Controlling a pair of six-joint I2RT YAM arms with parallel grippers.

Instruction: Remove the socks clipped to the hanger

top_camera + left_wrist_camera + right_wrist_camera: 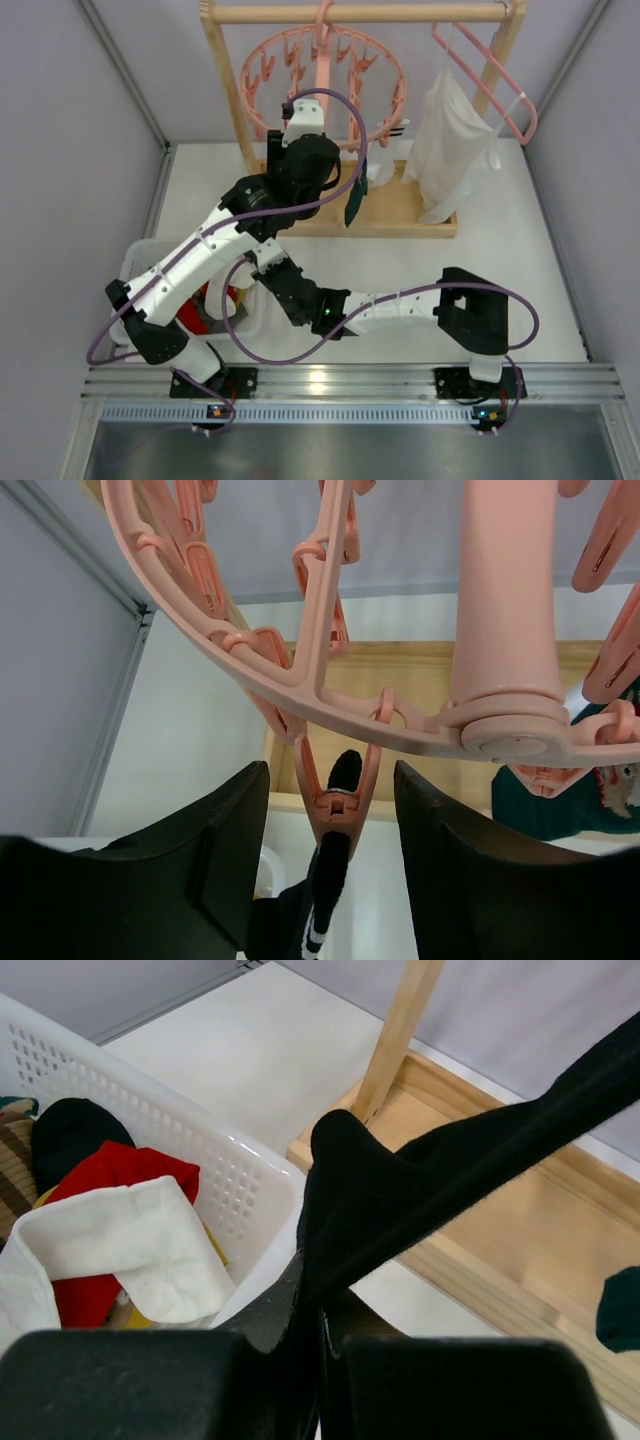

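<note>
The round pink ring hanger [322,62] hangs from the wooden rack's top bar. My left gripper [331,865] is open just under the ring, one finger on each side of a pink clip [340,792]. That clip pinches a black sock with white stripes [328,880]. My right gripper [322,1325] is shut on the lower end of the black sock [400,1195], which runs taut up and to the right. It is low beside the basket, in the top view [268,262]. A dark teal sock [355,201] still hangs from the ring.
A white perforated basket [235,1185] at the left holds red, white, black and striped socks. The wooden rack base [520,1230] lies behind. A large white garment [450,140] hangs on a plain pink triangular hanger [505,75] at the right. Grey walls close both sides.
</note>
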